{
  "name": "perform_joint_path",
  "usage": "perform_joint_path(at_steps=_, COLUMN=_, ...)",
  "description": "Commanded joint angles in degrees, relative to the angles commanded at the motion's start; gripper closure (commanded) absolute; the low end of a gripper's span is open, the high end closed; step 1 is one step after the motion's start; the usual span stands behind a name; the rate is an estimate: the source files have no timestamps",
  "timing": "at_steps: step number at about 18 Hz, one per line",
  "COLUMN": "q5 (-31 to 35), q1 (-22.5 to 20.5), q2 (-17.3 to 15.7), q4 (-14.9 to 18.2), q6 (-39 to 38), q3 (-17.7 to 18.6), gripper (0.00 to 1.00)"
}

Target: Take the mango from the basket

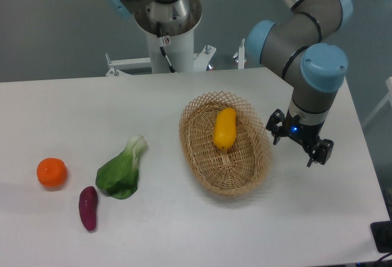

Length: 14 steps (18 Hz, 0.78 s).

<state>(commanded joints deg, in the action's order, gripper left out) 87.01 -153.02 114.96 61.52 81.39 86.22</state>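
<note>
The mango (224,128), a smooth yellow-orange oblong fruit, lies in the far half of the oval wicker basket (204,165) near the middle of the table. My gripper (298,146) hangs to the right of the basket, just outside its rim and above the table. Its two dark fingers are spread apart with nothing between them. The mango is fully in view and untouched.
On the left part of the table lie a round orange fruit (51,172), a purple sweet potato (88,207) and a green leafy bok choy (123,169). The robot's base (164,22) stands behind the table's far edge. The table's right edge is close to the gripper.
</note>
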Motion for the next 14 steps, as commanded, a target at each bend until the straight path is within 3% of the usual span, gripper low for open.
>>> perform_joint_path(at_steps=10, q5=-0.09, q1=-0.18, q2=0.09, q4=0.35, q6=-0.78, q3=0.0, gripper=0.0)
perform_joint_path(at_steps=14, q5=-0.79, q1=0.09, q2=-1.84, q4=-0.09, q6=-3.95, q3=3.07, gripper=0.0)
